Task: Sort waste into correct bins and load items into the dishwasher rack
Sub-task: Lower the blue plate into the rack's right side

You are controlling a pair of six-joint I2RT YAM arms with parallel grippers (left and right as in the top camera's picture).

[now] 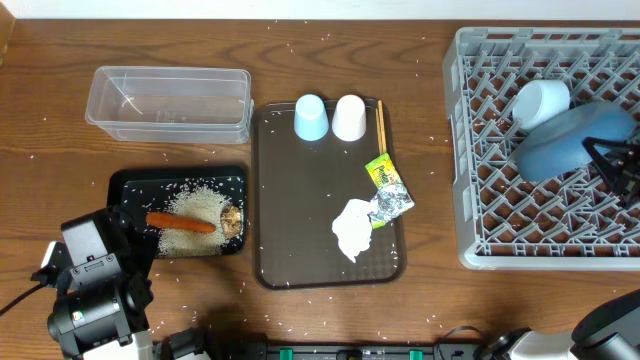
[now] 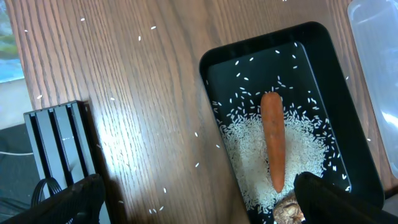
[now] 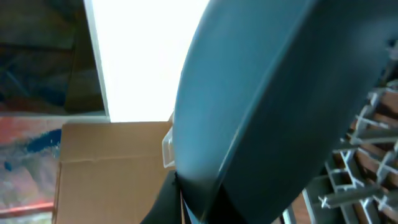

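My right gripper (image 1: pixel 600 157) is shut on the rim of the dark-blue plate (image 1: pixel 572 140), which stands tilted in the grey dishwasher rack (image 1: pixel 480 150) beside a pale bowl (image 1: pixel 541 102). The plate (image 3: pixel 280 93) fills the right wrist view, its edge pinched in the right gripper (image 3: pixel 194 200). My left gripper (image 2: pixel 199 211) hangs open over the table at the black tray's (image 2: pixel 329 68) near corner. That tray (image 1: pixel 130 185) holds rice (image 1: pixel 195 205), an orange carrot (image 1: pixel 180 222) and a brown lump (image 1: pixel 232 218). The clear tub (image 1: pixel 168 100) behind it has nothing in it.
The brown serving tray (image 1: pixel 300 200) carries a pale-blue cup (image 1: pixel 311 117), a white cup (image 1: pixel 349 117), chopsticks (image 1: pixel 380 125), a yellow-green wrapper (image 1: pixel 381 173), a silver wrapper (image 1: pixel 394 205) and a crumpled tissue (image 1: pixel 352 230). Loose rice grains dot the table.
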